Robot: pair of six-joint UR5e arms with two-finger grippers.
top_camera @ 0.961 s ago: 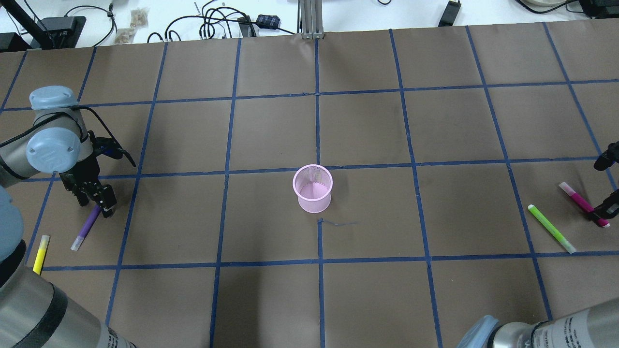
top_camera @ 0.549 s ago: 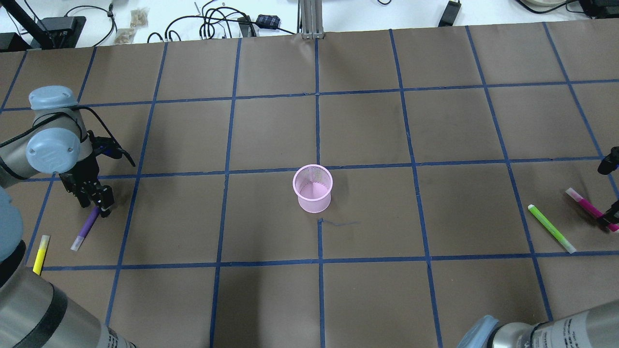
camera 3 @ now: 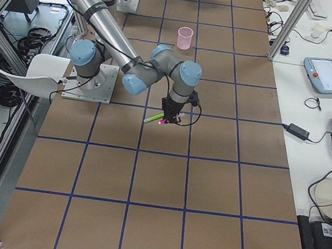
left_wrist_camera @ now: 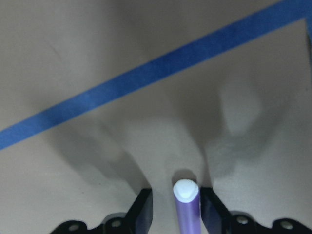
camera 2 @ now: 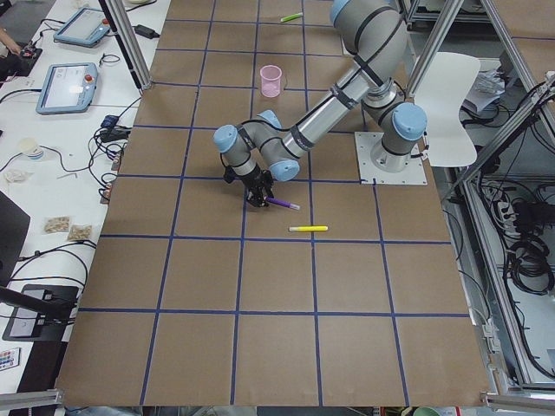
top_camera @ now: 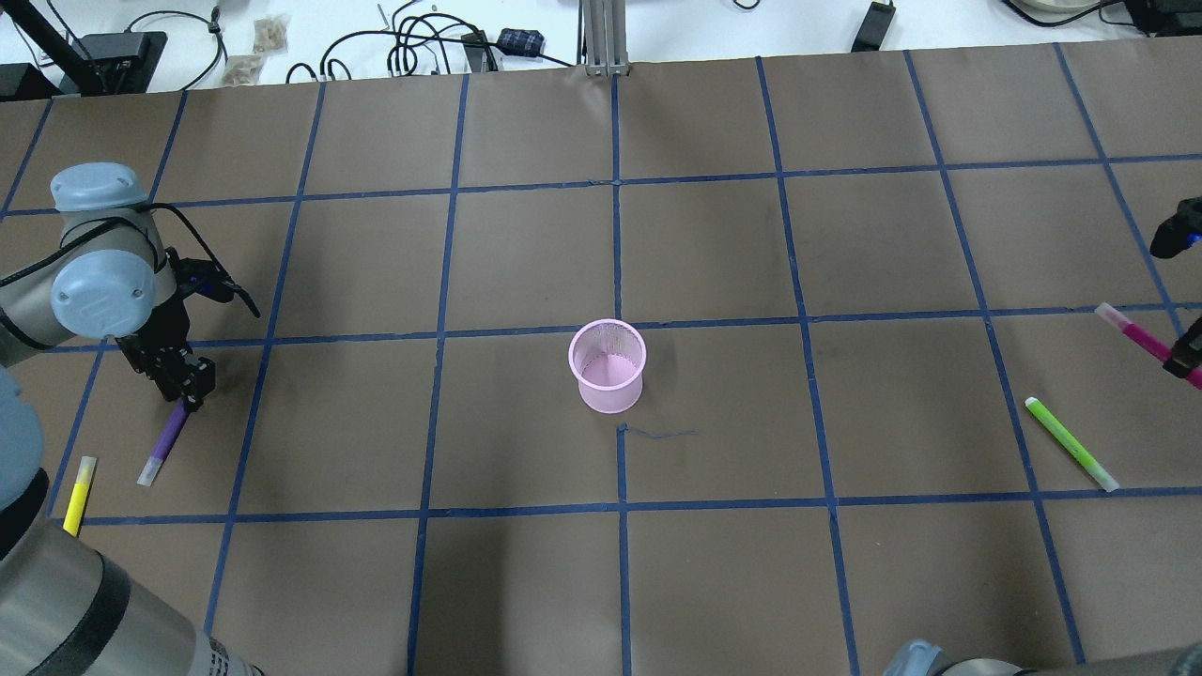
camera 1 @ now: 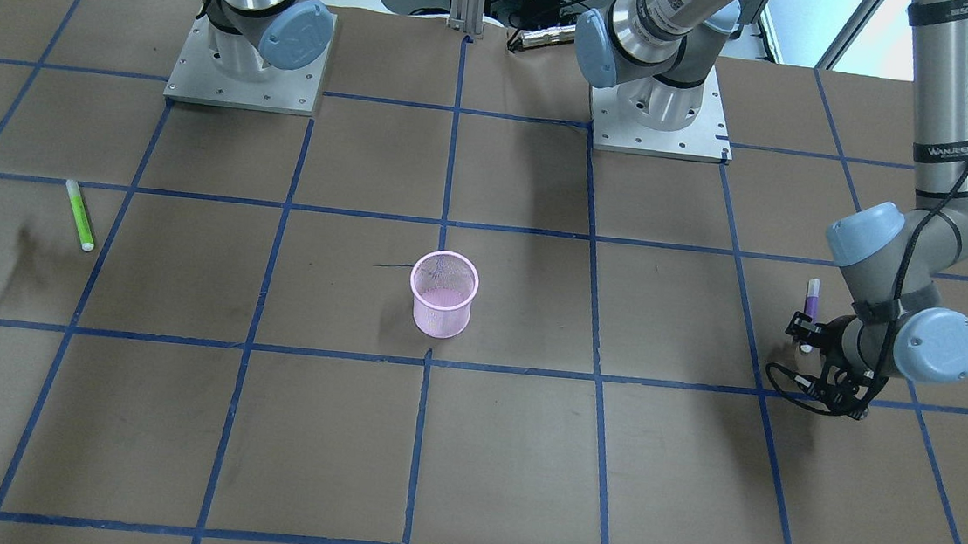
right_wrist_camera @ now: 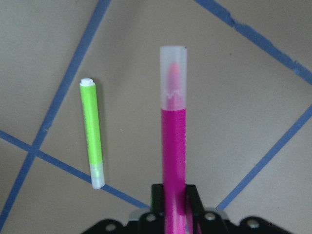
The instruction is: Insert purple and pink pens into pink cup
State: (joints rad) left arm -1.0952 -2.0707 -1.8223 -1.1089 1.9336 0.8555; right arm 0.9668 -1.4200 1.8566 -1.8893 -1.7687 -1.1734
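The pink mesh cup (top_camera: 608,366) stands upright at the table's middle. The purple pen (top_camera: 164,443) lies flat on the table at the left. My left gripper (top_camera: 187,396) is low over the pen's far end. In the left wrist view the pen (left_wrist_camera: 186,209) sits between the two fingers (left_wrist_camera: 144,207) with a small gap on one side, so the gripper is open. My right gripper (top_camera: 1189,361) at the right edge is shut on the pink pen (top_camera: 1138,340) and holds it off the table, cap outward. The right wrist view shows that pen (right_wrist_camera: 173,141) clamped.
A green pen (top_camera: 1071,443) lies on the table near the right gripper and also shows in the right wrist view (right_wrist_camera: 92,134). A yellow pen (top_camera: 80,493) lies near the purple one. Cables and boxes lie beyond the table's far edge.
My right gripper has lifted the pink pen off the table and carried it up and away. My left gripper has shifted slightly along the purple pen, which has not moved.
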